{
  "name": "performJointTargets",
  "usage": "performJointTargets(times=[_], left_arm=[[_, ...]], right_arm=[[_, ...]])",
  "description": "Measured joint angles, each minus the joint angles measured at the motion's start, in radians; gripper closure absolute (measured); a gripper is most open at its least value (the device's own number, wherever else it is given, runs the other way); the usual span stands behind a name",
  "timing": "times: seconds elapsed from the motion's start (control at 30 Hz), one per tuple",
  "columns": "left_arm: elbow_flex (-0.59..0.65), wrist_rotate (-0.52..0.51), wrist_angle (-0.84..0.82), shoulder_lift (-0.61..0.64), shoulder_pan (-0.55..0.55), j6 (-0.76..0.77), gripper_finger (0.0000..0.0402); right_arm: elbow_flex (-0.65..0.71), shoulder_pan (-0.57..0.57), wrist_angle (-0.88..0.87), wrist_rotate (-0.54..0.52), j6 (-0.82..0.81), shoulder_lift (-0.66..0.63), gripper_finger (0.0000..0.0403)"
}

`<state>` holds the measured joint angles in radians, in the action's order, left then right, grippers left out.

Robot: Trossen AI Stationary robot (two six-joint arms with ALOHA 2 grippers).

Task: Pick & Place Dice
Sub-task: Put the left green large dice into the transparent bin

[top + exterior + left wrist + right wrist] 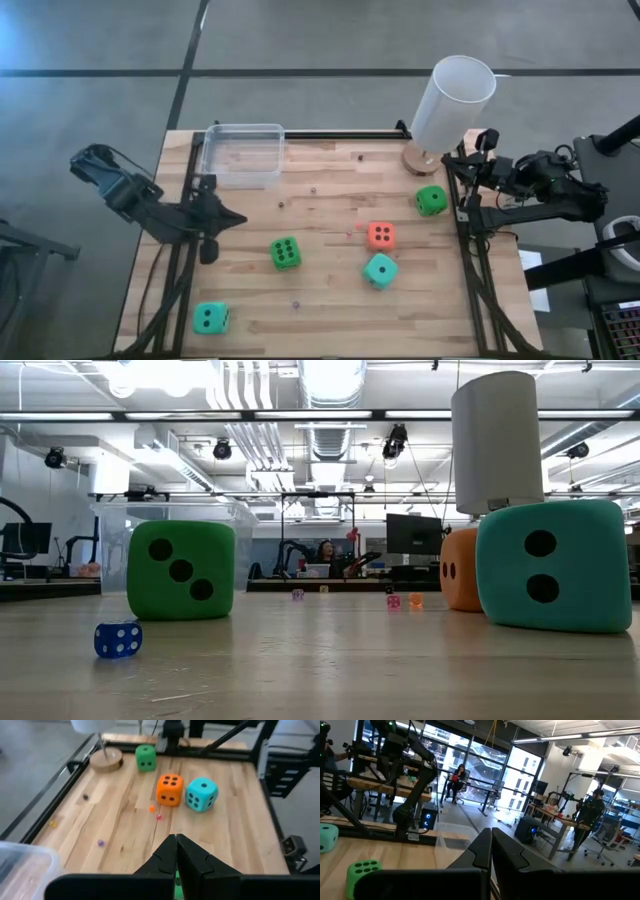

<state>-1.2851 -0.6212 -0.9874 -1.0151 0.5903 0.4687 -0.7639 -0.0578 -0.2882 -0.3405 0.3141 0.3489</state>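
1. High view: I see the left pincer point(209, 247) closed and empty at the left side of the tabletop point(330, 310), just below the clear tub point(243, 153). The right pincer point(466, 152) is parked at the right edge, closed, holding nothing. The tub looks empty.
2. Same view, dice: green die with six pips point(285, 253) at centre, just right of the left pincer; teal die at lower left point(210, 318); orange die point(380, 236) and teal die point(380, 270) right of centre, near each other; another green die at right point(431, 200) below the white cylinder point(452, 100).
3. Low view: a green die on the left point(181, 570), teal point(553, 565) and orange point(461, 568) at right, all resting on the tabletop. A tiny blue die point(118, 639) sits in the foreground. No arm visible.
4. Left wrist view: my own fingers point(162, 860) meet tip to tip; orange point(170, 789), teal point(201, 794) and a green die point(146, 757) lie ahead, well apart from them.
5. Right wrist view: fingers point(480, 850) pressed together, the six-pip green die point(362, 874) at lower left.
6. My judgement: nothing is picked, all five dice are loose, so the whole task is left.
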Motion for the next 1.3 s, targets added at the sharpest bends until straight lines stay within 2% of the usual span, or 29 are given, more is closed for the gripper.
performJointTargets(times=[0.23, 0.5, 0.63, 0.7, 0.83, 1.3], left_arm=[[-0.089, 0.014, -0.038, -0.144, -0.059, 0.059, 0.0387], [-0.09, 0.174, -0.046, -0.233, -0.162, 0.109, 0.0387], [-0.09, 0.196, -0.045, -0.24, -0.176, 0.108, 0.0387], [-0.09, 0.199, -0.045, -0.239, -0.179, 0.108, 0.0387], [-0.089, 0.199, -0.04, -0.235, -0.18, 0.109, 0.0387], [-0.089, 0.203, -0.019, -0.237, -0.18, 0.108, 0.0387]], right_arm=[[0.0, 0.0, -0.046, 0.035, -0.064, -0.001, 0.0394], [0.001, -0.001, -0.159, 0.304, -0.231, 0.002, 0.0394], [0.001, -0.001, -0.218, 0.463, -0.32, 0.012, 0.0394], [0.001, -0.001, -0.262, 0.499, -0.345, 0.022, 0.0394], [0.001, -0.001, -0.312, 0.499, -0.368, 0.052, 0.0394], [0.001, -0.001, -0.3, 0.499, -0.36, 0.078, 0.0394]])
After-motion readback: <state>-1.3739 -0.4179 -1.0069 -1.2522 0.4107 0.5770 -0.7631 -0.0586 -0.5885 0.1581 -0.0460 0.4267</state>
